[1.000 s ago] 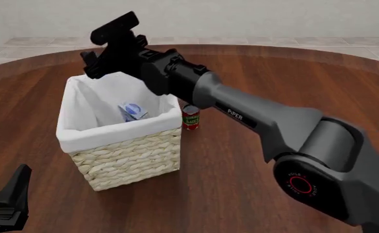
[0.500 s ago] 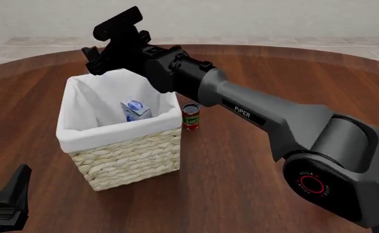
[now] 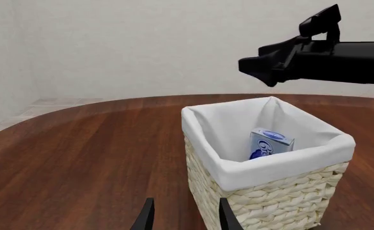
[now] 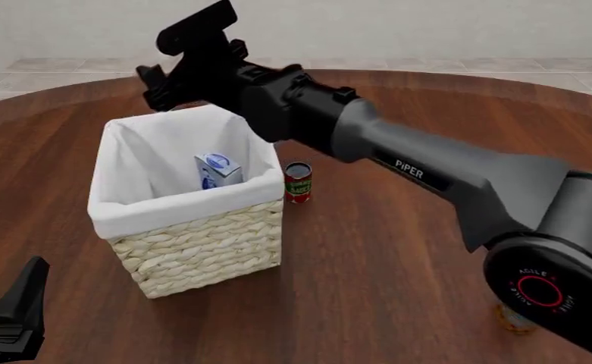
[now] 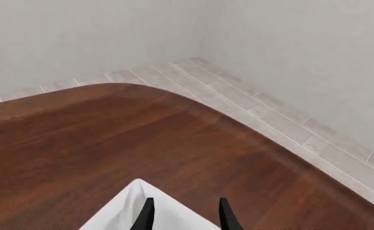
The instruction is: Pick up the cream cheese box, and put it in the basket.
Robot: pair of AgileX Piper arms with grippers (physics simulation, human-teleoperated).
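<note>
Dark wood tabletop [image 4: 377, 250] carrying basket [image 4: 189, 250] with box [image 4: 217, 170] leaning upright inside against its liner, small can [image 4: 298, 183] just beside basket; right jaws [image 4: 152, 85] spread and empty above basket's far rim, left jaws [image 3: 182, 218] spread, low near basket.

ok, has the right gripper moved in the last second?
Yes. In the front view the right gripper has risen and pulled away from the basket rim and a little to the right; the basket stays put.
</note>
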